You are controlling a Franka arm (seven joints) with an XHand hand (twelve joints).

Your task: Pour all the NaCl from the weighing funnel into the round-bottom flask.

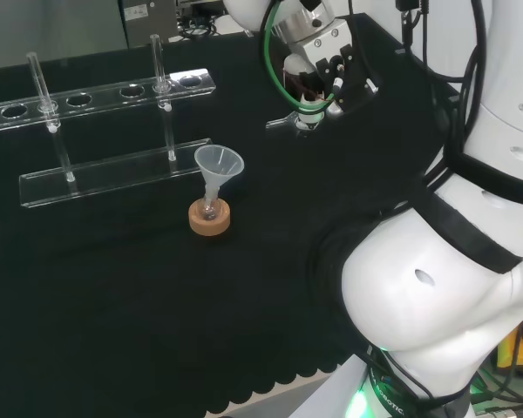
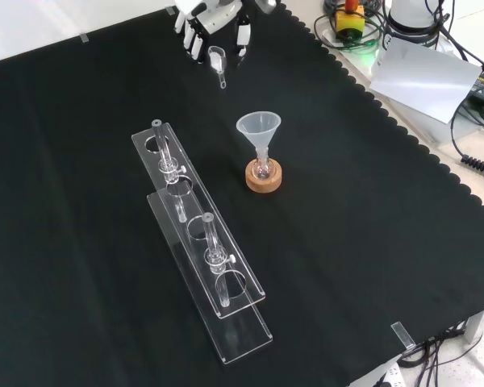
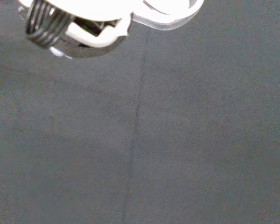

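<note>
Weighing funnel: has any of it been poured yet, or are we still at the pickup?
Pickup looks done: the hand has its fingers round the weighing funnel, well away from the round-bottom flask. The flask waits on its cork ring with a funnel in its neck. Carrying and pouring remain.

- Clear acrylic test-tube rack [image 2: 202,274] sat on the black cloth [image 2: 371,266], long and two-tiered, with round holes along the top shelf.
- Couple of glass tubes [image 2: 167,161] stood upright in that rack, one toward each end.
- Grey sheet [image 2: 423,76] lay just off the cloth's scalloped edge, upper right in the front view, next to a tangle of cables [image 2: 476,161].
</note>
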